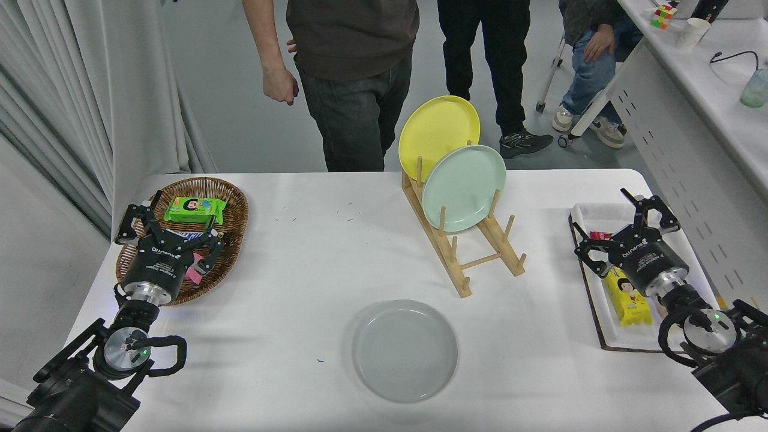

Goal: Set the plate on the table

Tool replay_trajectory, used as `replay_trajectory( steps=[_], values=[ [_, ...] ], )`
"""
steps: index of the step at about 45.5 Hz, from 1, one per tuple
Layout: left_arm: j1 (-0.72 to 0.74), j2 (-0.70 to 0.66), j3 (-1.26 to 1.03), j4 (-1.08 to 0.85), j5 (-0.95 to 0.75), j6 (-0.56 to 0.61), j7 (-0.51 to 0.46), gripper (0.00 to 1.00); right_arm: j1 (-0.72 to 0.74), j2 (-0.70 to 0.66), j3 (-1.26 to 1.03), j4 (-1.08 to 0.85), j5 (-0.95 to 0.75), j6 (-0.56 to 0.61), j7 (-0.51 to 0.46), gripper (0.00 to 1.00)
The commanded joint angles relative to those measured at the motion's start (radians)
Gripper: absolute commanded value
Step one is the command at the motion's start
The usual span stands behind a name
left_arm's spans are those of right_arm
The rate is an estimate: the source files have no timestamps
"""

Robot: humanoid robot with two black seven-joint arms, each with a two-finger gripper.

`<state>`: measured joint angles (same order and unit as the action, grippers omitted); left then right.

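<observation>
- The plate [404, 351] lies flat on the table [312, 264], near the front edge and about midway between my two arms. It is round, so it has no long axis and no preferred approach line.
- From my right gripper [624, 225] the plate is well off to the left and nearer my body. From my left gripper [168, 225] it is well off to the right and also nearer my body. Neither gripper touches it, and I judge them about equally far from it.
- My right gripper is spread wide and holds nothing. It hovers over the white tray [585, 210] at the right edge of the table, above a yellow snack packet [627, 297].
- My left gripper is also spread open and empty, parked over the wicker basket [231, 195], which holds a green packet [195, 209].
- Ahead and to the left of my right gripper stands the wooden rack [480, 264], with the mint green plate [463, 187] upright in front of the yellow plate [438, 129]. The rack is well apart from the grey plate.
- Judging by how things lie, the plate is already set down, so I see nothing left but to keep my arms clear of it.
- People [354, 60] stand beyond the far edge, with no hand over the table.
</observation>
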<state>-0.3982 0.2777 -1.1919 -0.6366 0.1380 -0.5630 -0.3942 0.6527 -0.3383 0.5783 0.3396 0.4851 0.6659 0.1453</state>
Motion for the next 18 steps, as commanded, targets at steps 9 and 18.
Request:
replay_trajectory(
  steps=[9, 18],
  values=[
    [0.001, 0.0, 0.0, 0.0, 0.0, 0.0, 0.0, 0.98, -0.024, 0.007, 0.066, -0.005, 0.007, -0.009, 0.0, 1.0],
    [0.001, 0.0, 0.0, 0.0, 0.0, 0.0, 0.0, 0.98, -0.024, 0.007, 0.071, -0.019, 0.007, -0.011, -0.001, 1.0]
  ],
)
